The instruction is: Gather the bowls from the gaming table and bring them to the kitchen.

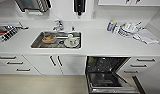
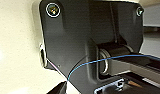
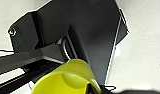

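I face the kitchen: a white countertop (image 1: pixel 101 42) with a steel sink (image 1: pixel 36 44) and a tap (image 1: pixel 58 25) behind it. In the right wrist view a bright yellow-green bowl (image 3: pixel 68 80) sits large and close, its rim caught at my right gripper (image 3: pixel 93 89), which is shut on it. A dark part of my left gripper (image 2: pixel 58 89) stands against a pale floor. The gaming table is out of view.
In the sink lie a tan bowl (image 1: pixel 49 38) and a white cup on a saucer (image 1: pixel 71 42). The dishwasher (image 1: pixel 108 75) stands open below the counter at the right. Stacked dishes (image 1: pixel 129 28), a cloth (image 1: pixel 147 37) and a bottle (image 1: pixel 110 25) sit on the counter's right; a rack (image 1: pixel 6 32) sits at the left.
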### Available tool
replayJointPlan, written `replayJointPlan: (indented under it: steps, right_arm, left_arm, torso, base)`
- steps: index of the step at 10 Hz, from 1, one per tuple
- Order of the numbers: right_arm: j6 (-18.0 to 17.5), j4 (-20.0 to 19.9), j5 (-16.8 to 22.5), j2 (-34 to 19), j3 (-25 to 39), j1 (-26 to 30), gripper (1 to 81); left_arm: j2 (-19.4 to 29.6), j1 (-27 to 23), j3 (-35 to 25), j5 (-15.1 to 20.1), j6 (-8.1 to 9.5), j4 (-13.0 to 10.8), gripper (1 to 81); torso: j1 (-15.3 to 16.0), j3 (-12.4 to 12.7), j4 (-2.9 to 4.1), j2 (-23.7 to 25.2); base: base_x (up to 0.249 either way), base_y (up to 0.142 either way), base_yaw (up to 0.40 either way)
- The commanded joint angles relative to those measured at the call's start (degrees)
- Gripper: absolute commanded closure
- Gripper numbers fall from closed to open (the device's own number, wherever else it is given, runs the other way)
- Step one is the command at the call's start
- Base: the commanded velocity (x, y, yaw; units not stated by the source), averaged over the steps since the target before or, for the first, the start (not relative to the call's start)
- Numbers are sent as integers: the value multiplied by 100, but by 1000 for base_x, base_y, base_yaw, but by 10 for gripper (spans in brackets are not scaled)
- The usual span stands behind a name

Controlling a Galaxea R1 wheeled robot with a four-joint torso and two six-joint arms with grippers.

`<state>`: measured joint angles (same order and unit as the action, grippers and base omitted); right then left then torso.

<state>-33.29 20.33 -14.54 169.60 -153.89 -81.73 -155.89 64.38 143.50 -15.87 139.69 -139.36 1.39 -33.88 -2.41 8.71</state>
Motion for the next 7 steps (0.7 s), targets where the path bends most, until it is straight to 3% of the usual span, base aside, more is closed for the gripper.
replayJointPlan:
  steps: [1, 3, 4, 5, 7]
  right_arm:
    - [-72, -12, 329, -195, 10, 63, 811]
    - [-352, -12, 347, -492, 287, 265, 811]
    - [-476, -12, 356, -863, 897, 406, 811]
    - [-616, -12, 356, -1543, 2057, 563, 811]
    - [-740, -12, 347, -2555, 3633, 870, 811]
  left_arm:
    - [-434, 334, 961, 796, -21, 67, 10]
    - [-619, 580, 1181, 910, -30, 23, 10]
    - [-637, 659, 1190, 910, -30, -3, 10]
    - [-645, 695, 1190, 910, -30, -3, 10]
    - [-662, 730, 1190, 910, -30, -12, 10]
  torso:
    - [0, 0, 0, 0]
    - [0, 0, 0, 0]
    - [0, 0, 0, 0]
    - [0, 2, 0, 0]
    - [-2, 2, 0, 0]
  base:
    - [0, 0, 0]
    - [0, 0, 0]
    - [0, 0, 0]
    - [0, 0, 0]
    - [0, 0, 0]
